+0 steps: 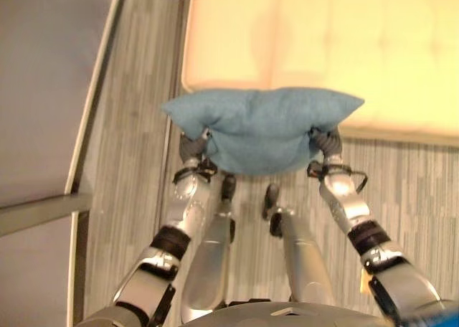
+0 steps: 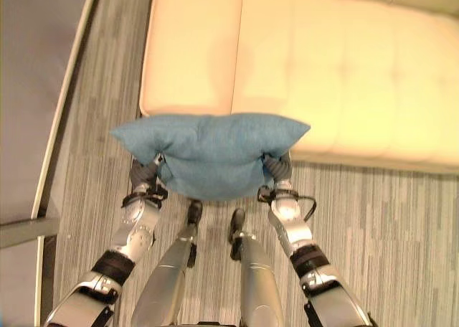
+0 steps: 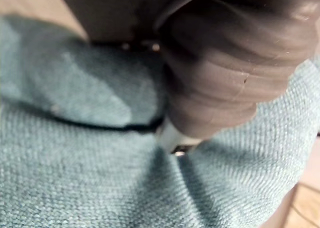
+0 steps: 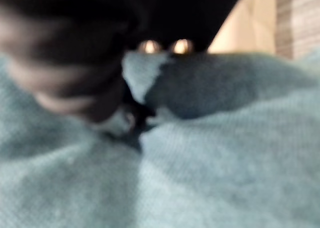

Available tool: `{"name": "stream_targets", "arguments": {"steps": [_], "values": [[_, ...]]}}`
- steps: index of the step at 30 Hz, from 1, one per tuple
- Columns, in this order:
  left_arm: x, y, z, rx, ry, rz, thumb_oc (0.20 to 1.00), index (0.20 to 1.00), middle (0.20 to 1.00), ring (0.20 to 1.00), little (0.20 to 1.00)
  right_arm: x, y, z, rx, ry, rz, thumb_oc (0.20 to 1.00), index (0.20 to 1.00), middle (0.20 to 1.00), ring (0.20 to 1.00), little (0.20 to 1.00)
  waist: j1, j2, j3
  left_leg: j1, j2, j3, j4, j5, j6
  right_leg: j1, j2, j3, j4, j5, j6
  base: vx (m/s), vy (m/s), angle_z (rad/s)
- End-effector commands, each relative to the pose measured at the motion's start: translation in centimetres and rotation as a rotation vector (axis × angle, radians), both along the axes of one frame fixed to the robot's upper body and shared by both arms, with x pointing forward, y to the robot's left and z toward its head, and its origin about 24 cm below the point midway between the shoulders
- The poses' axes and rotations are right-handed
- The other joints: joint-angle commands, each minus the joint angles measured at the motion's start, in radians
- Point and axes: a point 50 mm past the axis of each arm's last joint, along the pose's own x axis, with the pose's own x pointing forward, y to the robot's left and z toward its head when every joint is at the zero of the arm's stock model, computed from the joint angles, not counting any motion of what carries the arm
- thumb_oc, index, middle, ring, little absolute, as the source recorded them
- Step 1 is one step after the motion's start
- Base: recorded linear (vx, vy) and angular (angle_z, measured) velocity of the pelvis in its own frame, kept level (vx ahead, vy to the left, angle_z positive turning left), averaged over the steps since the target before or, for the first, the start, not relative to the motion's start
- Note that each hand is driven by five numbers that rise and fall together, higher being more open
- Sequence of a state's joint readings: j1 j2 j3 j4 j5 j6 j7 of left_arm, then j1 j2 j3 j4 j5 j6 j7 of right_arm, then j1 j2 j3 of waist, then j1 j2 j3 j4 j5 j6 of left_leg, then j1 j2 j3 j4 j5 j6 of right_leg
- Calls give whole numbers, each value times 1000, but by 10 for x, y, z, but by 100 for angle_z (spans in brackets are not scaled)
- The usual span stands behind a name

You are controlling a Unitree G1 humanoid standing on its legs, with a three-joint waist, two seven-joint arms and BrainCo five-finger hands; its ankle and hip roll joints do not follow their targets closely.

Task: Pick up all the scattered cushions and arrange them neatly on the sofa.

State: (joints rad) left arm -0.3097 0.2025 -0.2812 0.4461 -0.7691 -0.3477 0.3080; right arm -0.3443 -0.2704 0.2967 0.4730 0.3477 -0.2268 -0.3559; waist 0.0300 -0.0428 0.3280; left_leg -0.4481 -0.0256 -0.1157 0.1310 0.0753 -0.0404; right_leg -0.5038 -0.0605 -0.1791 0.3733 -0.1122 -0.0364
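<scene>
Both hands, left hand (image 2: 145, 175) and right hand (image 2: 278, 171), press into a blue cushion (image 2: 209, 153) held before the sofa (image 2: 344, 76). Their fingers are buried in fabric, gripping the cushion from both sides. It should probably be kept level and lowered squarely onto the seat.

Grey striped carpet floor (image 2: 373, 219), cream tufted sofa (image 2: 344, 69), grey panel with pale edge (image 1: 43, 90) at left
</scene>
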Motion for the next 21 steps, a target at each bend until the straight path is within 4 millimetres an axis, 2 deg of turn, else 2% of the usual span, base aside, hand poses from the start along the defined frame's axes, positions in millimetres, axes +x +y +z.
{"name": "stream_targets", "arguments": {"steps": [1, 3, 6, 9, 10, 13, 16, 19, 20, 21], "values": [[10, -47, 36, 29, -196, -218, 200, 200, 200, 200, 200, 3, 19, 39, -20, -219, 132, 200, 200, 200, 200, 200, -18, 15, -88, 71, 23, -61, 33, -79, -64, 132, -21, -27, -122, 0, 73, 121, -123, 18], [3, -42, 26, 69, -166, -223, 200, 200, 200, 200, 200, -7, 5, 26, -32, -180, 96, 200, 200, 200, 200, 200, -31, 9, -119, 144, 43, -49, 33, -92, -68, 226, 1, -23, -169, -4, 60, 168, -100, 17], [-2, -38, 23, 72, -162, -215, 200, 200, 200, 200, 200, -13, -2, 20, -37, -159, 80, 200, 200, 200, 200, 200, -27, -3, -126, 151, 16, -68, 80, -87, -64, 279, 9, -5, -205, 11, 60, 84, -17, -3], [-8, -30, 13, 127, -129, -227, 200, 200, 200, 200, 200, -18, -10, 12, -71, -124, 67, 200, 200, 200, 200, 200, -10, -11, -173, 166, -109, -151, 85, -143, -19, 355, 32, 76, -279, 56, 85, 198, 96, -32], [-15, -26, 7, 121, -112, -228, 200, 200, 200, 200, 200, -19, -8, 12, -86, -124, 92, 200, 200, 200, 200, 200, -4, -6, -197, 209, -123, -192, 60, -158, 2, 382, 42, 112, -300, 65, 94, 250, 221, -79], [-26, -17, -5, 128, -72, -213, 200, 200, 200, 200, 200, -24, -9, 6, -101, -98, 101, 200, 200, 200, 200, 200, 14, -3, -215, 266, -121, -181, 39, -169, 23, 411, 44, 160, -302, 73, 104, 150, 182, -104], [-36, -5, -16, 121, -29, -191, 200, 200, 200, 200, 200, -26, -2, 6, -133, -101, 142, 200, 200, 200, 200, 200, 52, 5, -205, 306, -94, -115, 17, -178, 43, 379, 48, 179, -234, 81, 142, 7, 150, -102], [-45, 5, -25, 134, 11, -179, 200, 200, 200, 200, 200, -27, 3, 7, -165, -106, 176, 200, 200, 200, 200, 200, 67, 17, -190, 332, -64, -60, 5, -182, 63, 326, 39, 142, -127, 95, 183, -12, 78, -131], [-45, 5, -25, 134, 11, -179, 200, 200, 200, 200, 200, -27, 3, 7, -165, -106, 176, 200, 200, 200, 200, 200, 69, 17, -190, 333, -63, -58, 5, -182, 64, 326, 39, 144, -125, 93, 184, 10, 25, -118], [-47, 10, -26, 135, 20, -164, 200, 200, 200, 200, 200, -27, 4, 8, -168, -110, 180, 200, 200, 200, 200, 200, 74, 26, -188, 354, -46, -27, -14, -190, 67, 315, -4, 61, -135, 94, 183, 21, -19, -99]]}}
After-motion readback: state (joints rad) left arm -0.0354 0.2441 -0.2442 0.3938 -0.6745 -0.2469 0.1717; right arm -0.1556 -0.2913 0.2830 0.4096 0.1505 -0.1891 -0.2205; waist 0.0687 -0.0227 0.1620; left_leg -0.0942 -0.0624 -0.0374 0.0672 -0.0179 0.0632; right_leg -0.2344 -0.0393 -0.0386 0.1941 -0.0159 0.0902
